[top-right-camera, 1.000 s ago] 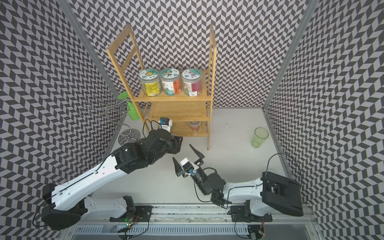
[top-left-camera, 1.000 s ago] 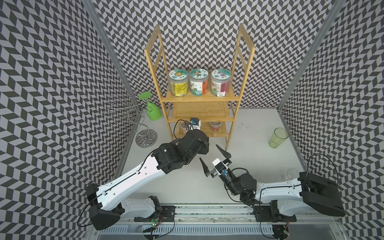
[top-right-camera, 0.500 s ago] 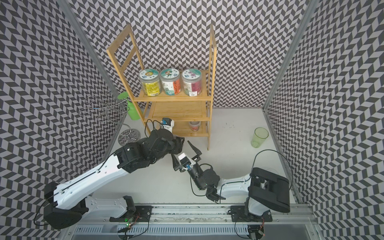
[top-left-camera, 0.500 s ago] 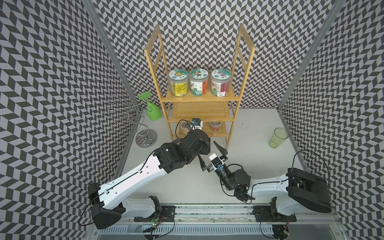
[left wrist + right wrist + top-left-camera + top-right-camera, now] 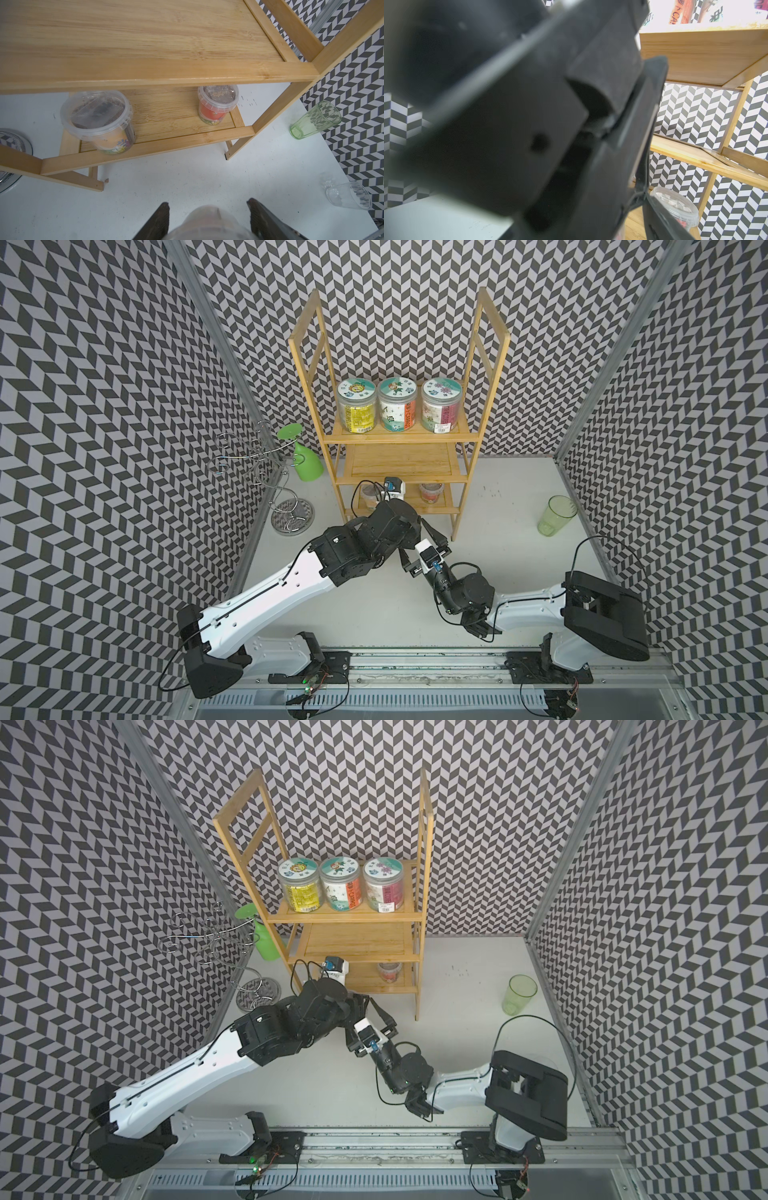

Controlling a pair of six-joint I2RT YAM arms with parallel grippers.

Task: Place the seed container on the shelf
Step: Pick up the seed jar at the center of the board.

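White tabletop by shelf: L pincer clenched on seed container, R pincer unclear.

The seed container is seen only in the left wrist view, at the very edge of the picture. It is a round tub of cloudy, translucent plastic, blurred by closeness, so its label and contents cannot be told. It is clasped between the two dark fingers of the left gripper, held off the shelf and in front of its lowest tier, over the white table. The shelf is shown in both top views as a tall rack of light bamboo, with three flat tiers set between ladder-like side frames. It stands upright at the back of the table, its open front turned toward the container
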